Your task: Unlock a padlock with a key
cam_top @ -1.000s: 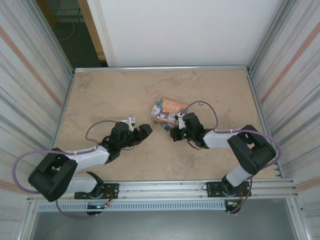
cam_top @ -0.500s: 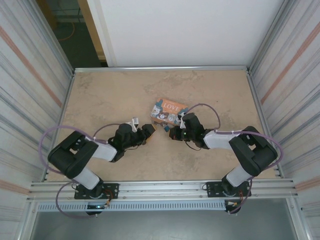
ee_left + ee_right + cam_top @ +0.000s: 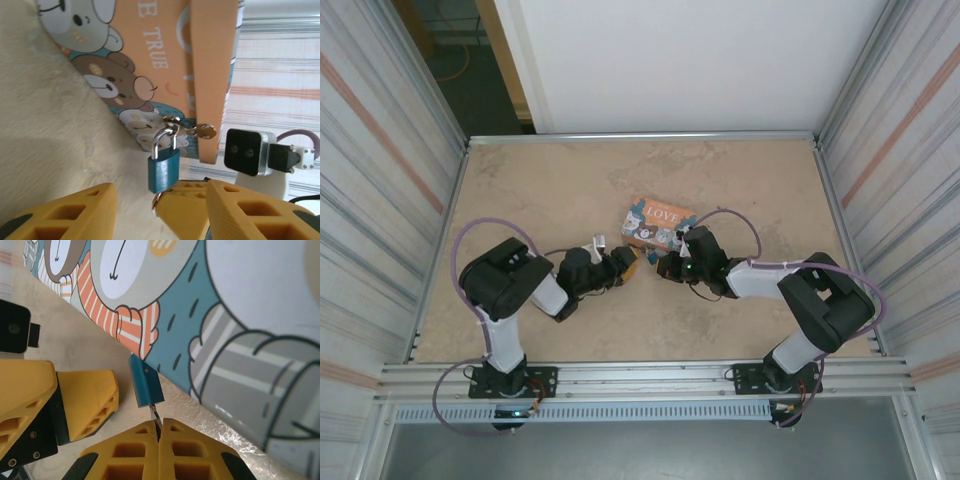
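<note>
teal padlock (image 3: 163, 170), shackle end toward tin (image 3: 150, 50), body toward right tool (image 3: 159, 427).

The teal padlock (image 3: 163, 172) sits against the orange bear-print tin (image 3: 150, 60), with its silver shackle toward the tin. A brass key (image 3: 205, 131) lies just beside the shackle. The left gripper (image 3: 157, 212) has its yellow fingers (image 3: 65, 212) spread on either side of the padlock, not touching it.

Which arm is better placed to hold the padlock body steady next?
Left. The left gripper is open, the padlock just ahead between its fingers; the right gripper is shut on a thin metal piece under the lock, probably the key.
</note>
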Controlling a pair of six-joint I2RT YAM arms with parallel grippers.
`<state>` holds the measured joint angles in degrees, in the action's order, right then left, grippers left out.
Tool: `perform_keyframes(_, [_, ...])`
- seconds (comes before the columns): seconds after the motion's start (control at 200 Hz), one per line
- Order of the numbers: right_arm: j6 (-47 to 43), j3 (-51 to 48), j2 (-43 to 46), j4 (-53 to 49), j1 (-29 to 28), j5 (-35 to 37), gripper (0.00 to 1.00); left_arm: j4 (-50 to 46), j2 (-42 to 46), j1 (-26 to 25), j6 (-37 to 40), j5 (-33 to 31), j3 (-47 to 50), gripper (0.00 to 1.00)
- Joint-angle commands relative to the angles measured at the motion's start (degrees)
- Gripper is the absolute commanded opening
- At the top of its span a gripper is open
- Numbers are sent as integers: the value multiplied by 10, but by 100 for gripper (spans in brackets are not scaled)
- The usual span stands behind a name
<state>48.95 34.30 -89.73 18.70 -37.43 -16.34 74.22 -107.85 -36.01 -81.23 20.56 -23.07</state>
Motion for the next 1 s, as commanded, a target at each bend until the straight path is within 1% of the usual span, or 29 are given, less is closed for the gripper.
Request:
perform_keyframes(0.0, [10, 15, 17, -17, -3, 0, 0, 43, -15, -5, -16, 9, -17, 50])
perform_keyframes(0.531, [28, 23, 23, -14, 2, -15, 0, 59, -86, -24, -53, 5, -59, 48])
perform_keyframes(0.842, [33, 25, 24, -20, 4, -18, 0, 69, -108, -28, -70, 4, -73, 44])
perform_keyframes(0.992, [37, 26, 25, -22, 5, -20, 0, 69, -116, -29, -74, 4, -78, 40])
